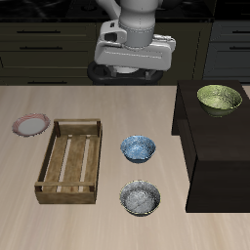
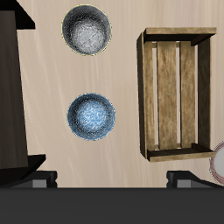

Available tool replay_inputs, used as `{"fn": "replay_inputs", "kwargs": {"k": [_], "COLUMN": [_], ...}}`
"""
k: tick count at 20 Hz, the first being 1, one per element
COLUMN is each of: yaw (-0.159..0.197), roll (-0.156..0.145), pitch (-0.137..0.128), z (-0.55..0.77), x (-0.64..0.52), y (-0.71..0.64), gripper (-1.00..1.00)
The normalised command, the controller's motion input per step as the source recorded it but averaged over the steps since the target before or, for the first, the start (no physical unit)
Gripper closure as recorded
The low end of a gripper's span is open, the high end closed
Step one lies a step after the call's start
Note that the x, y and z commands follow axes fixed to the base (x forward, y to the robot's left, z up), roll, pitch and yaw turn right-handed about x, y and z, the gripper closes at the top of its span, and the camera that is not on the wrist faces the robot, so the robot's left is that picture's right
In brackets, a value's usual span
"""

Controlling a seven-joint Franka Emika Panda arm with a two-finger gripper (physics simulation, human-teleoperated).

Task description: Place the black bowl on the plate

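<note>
The black bowl [image 1: 141, 197], dark grey outside and speckled silvery inside, stands upright near the table's front edge; it also shows in the wrist view [image 2: 86, 31]. The plate [image 1: 31, 124], pinkish-red rimmed with a pale centre, lies farther back, beyond the wooden crate's far corner; only its edge shows in the wrist view [image 2: 219, 160]. My gripper [image 1: 134, 54] hangs high above the table's back, far from both. In the wrist view the gripper [image 2: 114, 182] is open and empty, its fingertips [image 2: 39, 181] wide apart.
A blue-inside bowl [image 1: 138, 148] [image 2: 91, 116] stands just behind the black bowl. A wooden slatted crate [image 1: 71, 161] [image 2: 175, 92] lies between the bowls and the plate. A black cabinet [image 1: 217, 146] [image 2: 10, 96] beside the bowls carries an olive-yellow bowl [image 1: 220, 99].
</note>
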Motion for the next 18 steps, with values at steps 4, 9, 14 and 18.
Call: {"fn": "replay_inputs", "kwargs": {"k": [4, 9, 14, 18], "yaw": [-0.001, -0.011, 0.050, 0.012], "roll": [0.024, -0.012, 0.001, -0.036], "pitch": [-0.028, -0.029, 0.011, 0.016], "z": [0.10, 0.06, 0.06, 0.00], "x": [0.43, 0.33, 0.59, 0.49], "y": [0.04, -0.07, -0.04, -0.13], "gripper": [-1.00, -1.00, -1.00, -1.00]}}
